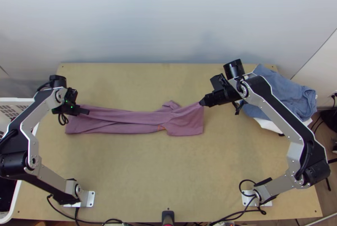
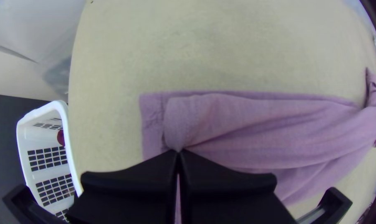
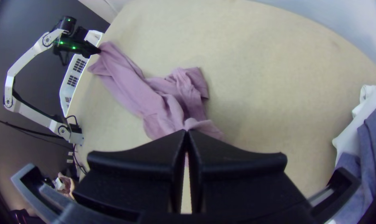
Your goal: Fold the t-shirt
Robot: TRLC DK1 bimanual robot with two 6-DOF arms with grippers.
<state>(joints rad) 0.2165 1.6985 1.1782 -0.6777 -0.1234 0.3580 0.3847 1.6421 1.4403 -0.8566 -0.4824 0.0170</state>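
Note:
The mauve t-shirt (image 1: 135,121) lies as a long narrow strip across the table, folded lengthwise, with a small bunched part sticking up near its right end. My left gripper (image 1: 87,111) is shut on the cloth near the strip's left end; in the left wrist view the gripper (image 2: 178,152) pinches a raised fold of the shirt (image 2: 254,128). At the other end my right gripper (image 1: 203,102) holds the upper right corner, lifted well off the table. In the right wrist view the gripper (image 3: 187,132) is shut on the shirt (image 3: 154,103), whose near part looks crumpled.
A pile of blue and white clothes (image 1: 286,95) lies at the table's right back corner. A white basket (image 1: 19,103) stands off the left edge. Bare tabletop (image 1: 168,167) stretches in front of the shirt.

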